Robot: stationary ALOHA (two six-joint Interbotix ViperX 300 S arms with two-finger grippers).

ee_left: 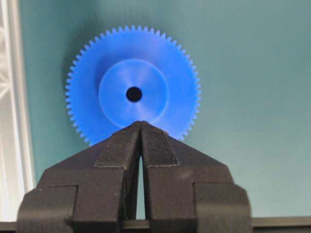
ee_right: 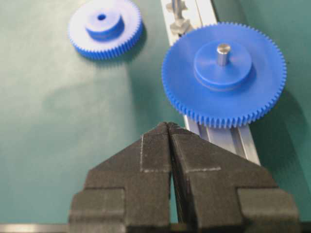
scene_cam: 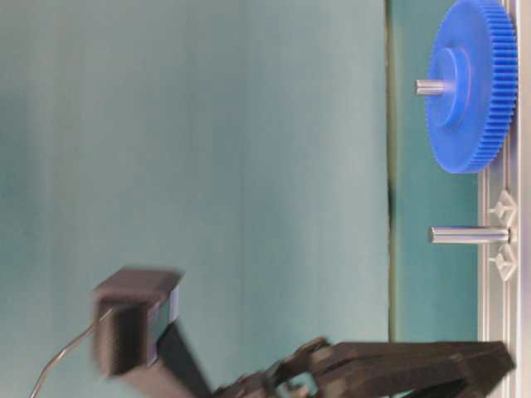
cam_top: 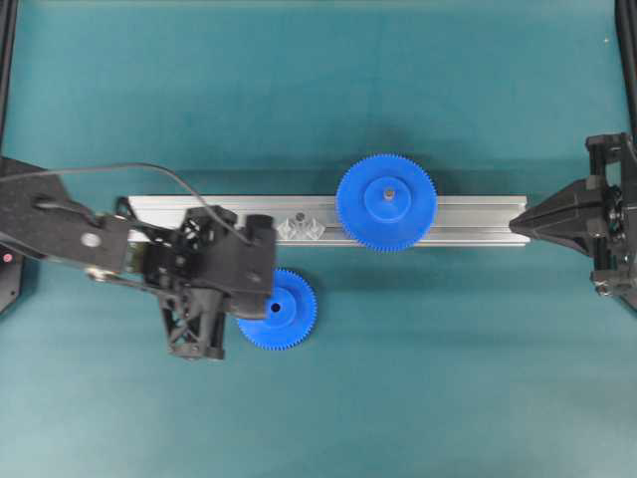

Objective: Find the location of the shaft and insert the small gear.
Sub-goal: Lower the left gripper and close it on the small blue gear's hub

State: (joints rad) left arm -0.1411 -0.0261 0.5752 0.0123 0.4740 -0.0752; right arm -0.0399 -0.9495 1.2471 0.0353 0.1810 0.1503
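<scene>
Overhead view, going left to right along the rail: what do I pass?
Shut left gripper → small silvery shaft with clear faceted base → large blue toothed gear on its grey pin → shut black right gripper at the ribbed aluminium rail's end.

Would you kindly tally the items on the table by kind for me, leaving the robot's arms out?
Blue gears: 2, the small gear on the mat and the large gear on the rail
Bare shaft: 1
Aluminium rail: 1
Total: 4
</scene>
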